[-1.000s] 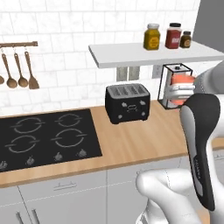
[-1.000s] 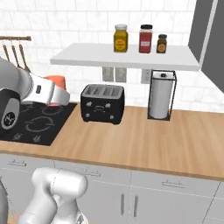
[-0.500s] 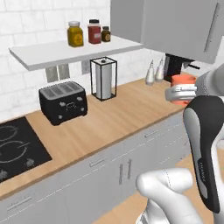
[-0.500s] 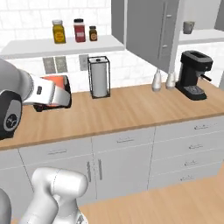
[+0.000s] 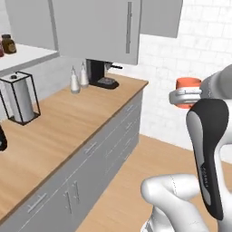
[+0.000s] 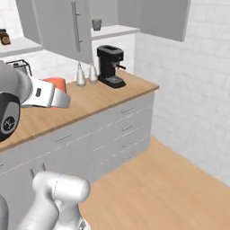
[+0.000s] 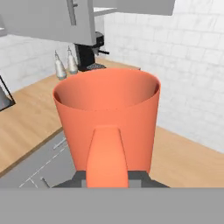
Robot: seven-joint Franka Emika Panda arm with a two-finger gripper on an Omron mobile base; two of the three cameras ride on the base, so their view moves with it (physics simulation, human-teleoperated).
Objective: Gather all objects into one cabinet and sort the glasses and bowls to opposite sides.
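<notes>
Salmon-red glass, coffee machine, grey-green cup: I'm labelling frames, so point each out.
Salmon-red glass [image 7: 109, 109]: hand view, front wall.
Coffee machine [image 6: 110, 65]: right base view, black body.
Grey-green cup [image 6: 96, 24]: right base view, side wall, on the cabinet shelf.

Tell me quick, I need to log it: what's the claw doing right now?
Claw: closed on the salmon-red glass, held upright in the air.
</notes>
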